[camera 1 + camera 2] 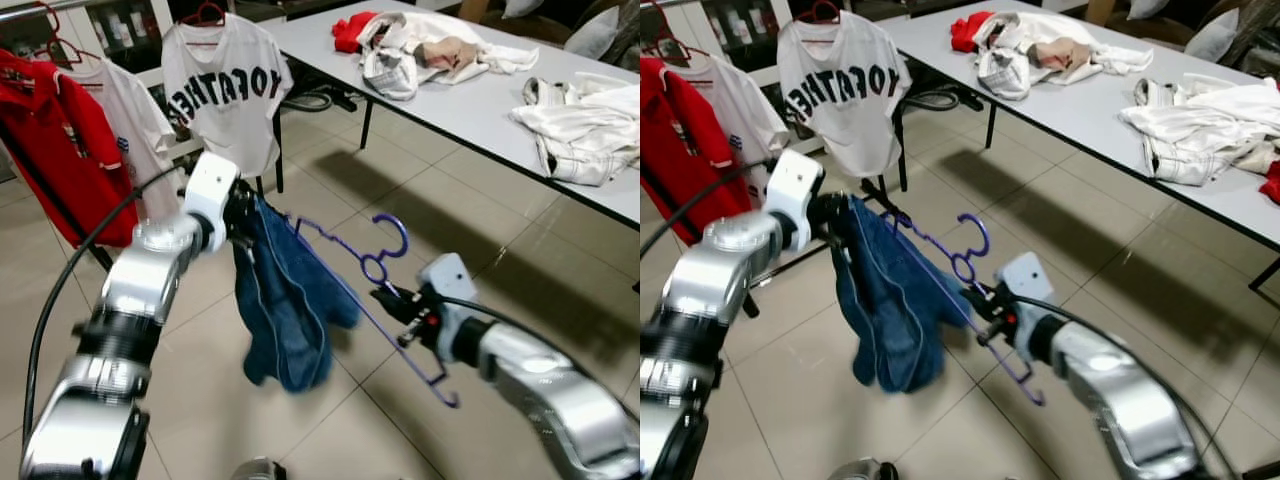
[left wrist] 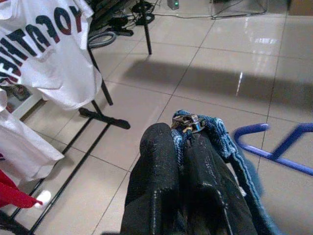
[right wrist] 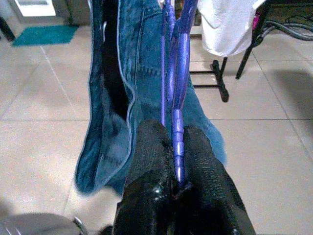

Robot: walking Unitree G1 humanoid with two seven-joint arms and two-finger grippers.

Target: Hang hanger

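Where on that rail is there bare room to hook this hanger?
The clothes rail is crowded: red shirt, white tee and jersey hang close together. The purple hanger sits in the right claw; the left claw pinches the jeans. No bare stretch visible.

Both arms are brushed silver cylinders with black ribbed joints, a thick black cable (image 1: 70,270) looping beside the left one, white blocky wrist housings (image 1: 212,190) ahead of the left gripper (image 2: 188,147) and right gripper (image 3: 173,147), whose long fingers are pebbled black.
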